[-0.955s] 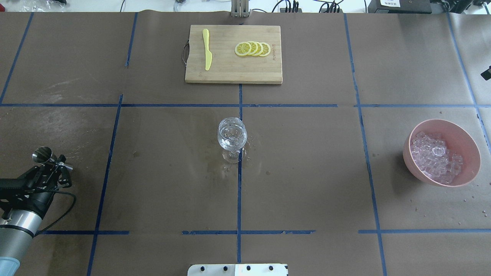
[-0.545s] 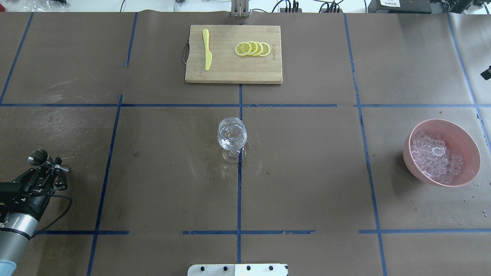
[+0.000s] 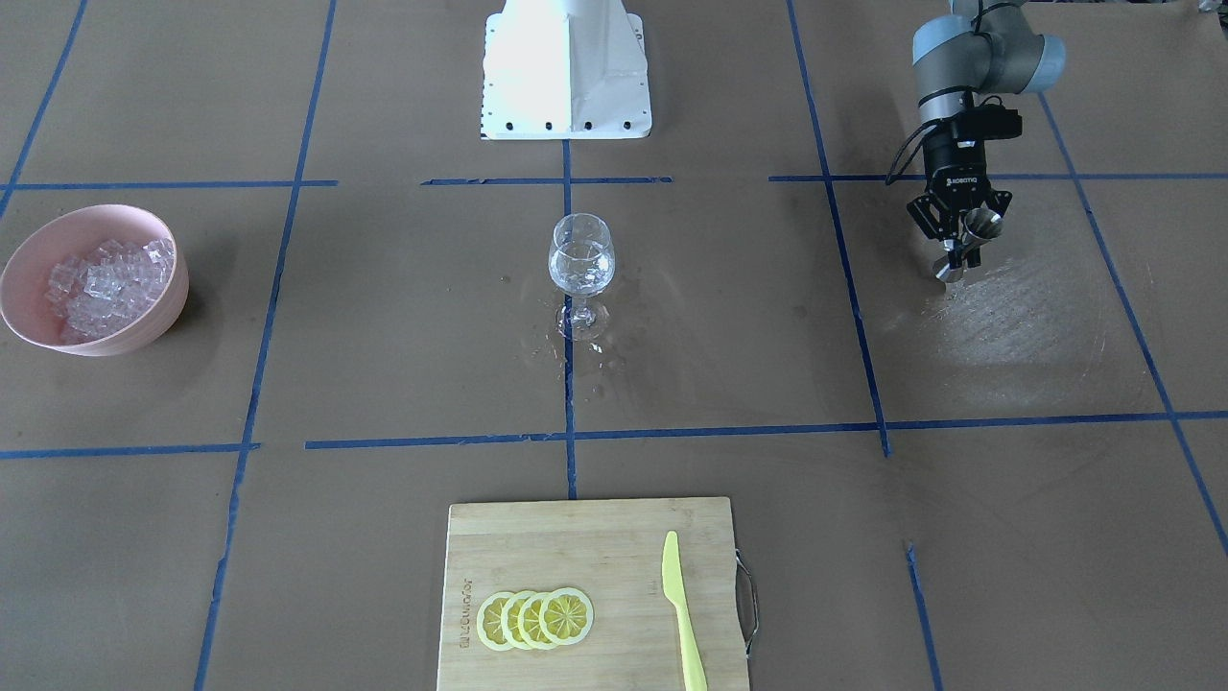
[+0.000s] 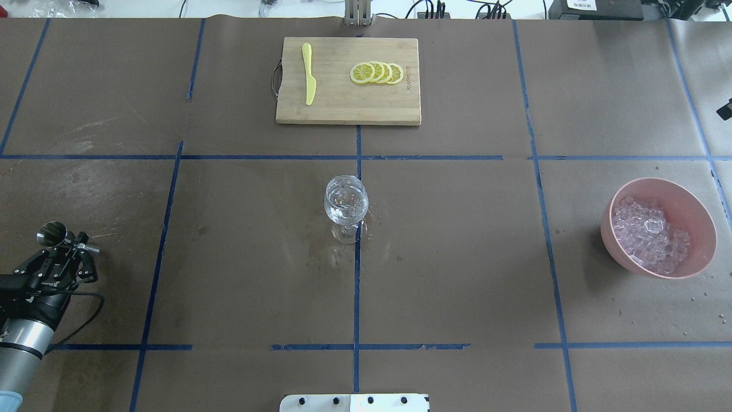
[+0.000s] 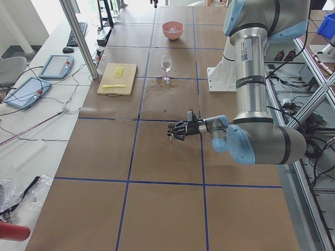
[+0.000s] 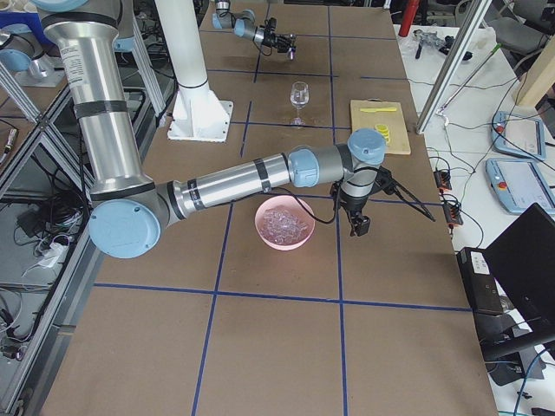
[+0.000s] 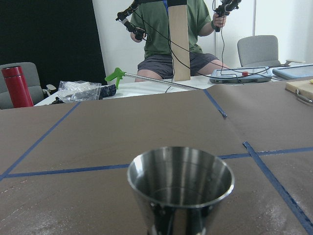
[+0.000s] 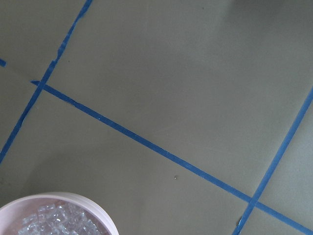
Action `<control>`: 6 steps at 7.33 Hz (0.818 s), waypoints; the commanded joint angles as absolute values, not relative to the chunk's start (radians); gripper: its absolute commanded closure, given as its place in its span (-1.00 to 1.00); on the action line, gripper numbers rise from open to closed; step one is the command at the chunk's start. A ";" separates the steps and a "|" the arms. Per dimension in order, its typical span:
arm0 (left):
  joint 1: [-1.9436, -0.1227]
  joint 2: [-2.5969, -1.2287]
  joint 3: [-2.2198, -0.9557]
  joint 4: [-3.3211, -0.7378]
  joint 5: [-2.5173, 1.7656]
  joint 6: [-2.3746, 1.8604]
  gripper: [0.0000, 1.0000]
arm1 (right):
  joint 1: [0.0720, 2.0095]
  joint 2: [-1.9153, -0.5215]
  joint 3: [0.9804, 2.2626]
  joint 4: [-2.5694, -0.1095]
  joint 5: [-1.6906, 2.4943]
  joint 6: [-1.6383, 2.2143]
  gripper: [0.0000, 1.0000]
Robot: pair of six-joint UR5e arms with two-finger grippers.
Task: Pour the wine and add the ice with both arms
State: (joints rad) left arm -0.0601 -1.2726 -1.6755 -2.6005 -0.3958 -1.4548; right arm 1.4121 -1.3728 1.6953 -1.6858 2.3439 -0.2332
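Where the left gripper [image 4: 74, 247] reaches in low over the table [image 4: 457, 257] near its left edge, we see its fingers closed on the waist of a steel cup [image 4: 51, 233]. In the left wrist view the cup [image 7: 181, 188] stands mouth up, its inside dark and shiny, and we cannot tell whether any liquid lies in it or whether its foot touches the paper. Beyond the table's end in that view a person [image 7: 178, 34] sits with a controller in each hand. The wine [image 4: 345, 210] sits, nearly colourless, in the lower part of the glass [image 4: 346, 200], which stands upright at the table's centre on a blue tape line, well apart from the cup, with wet spots around its foot. On the far side of the glass lies the board [image 4: 343, 106] with a yellow knife [image 4: 309, 74] and four overlapping lemon slices [image 4: 377, 72]. The right gripper [image 6: 357, 224] shows only in the exterior right view, pointing down just beside the bowl [image 6: 260, 232], and its fingers stand wide open. The ice [image 4: 649, 234] is heaped in that pink bowl [image 4: 695, 206] at the table's right.
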 commanded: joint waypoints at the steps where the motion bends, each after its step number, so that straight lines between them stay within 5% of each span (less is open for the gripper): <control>1: -0.043 -1.273 -1.669 -2.657 -0.425 -1.457 1.00 | 1.411 -1.373 1.695 -1.686 2.344 -0.233 -1.00; 5: -0.037 -1.273 -1.667 -2.660 -0.471 -1.500 1.00 | 1.413 -1.373 1.697 -1.686 2.344 -0.233 -1.00; 6: -0.037 -1.273 -1.667 -2.666 -0.471 -1.500 0.85 | 1.413 -1.373 1.697 -1.686 2.344 -0.233 -1.00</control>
State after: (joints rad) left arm -0.0373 -1.2730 -1.6670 -2.6605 -0.4698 -1.4990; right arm 1.4127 -1.3729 1.6964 -1.6858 2.3439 -0.2332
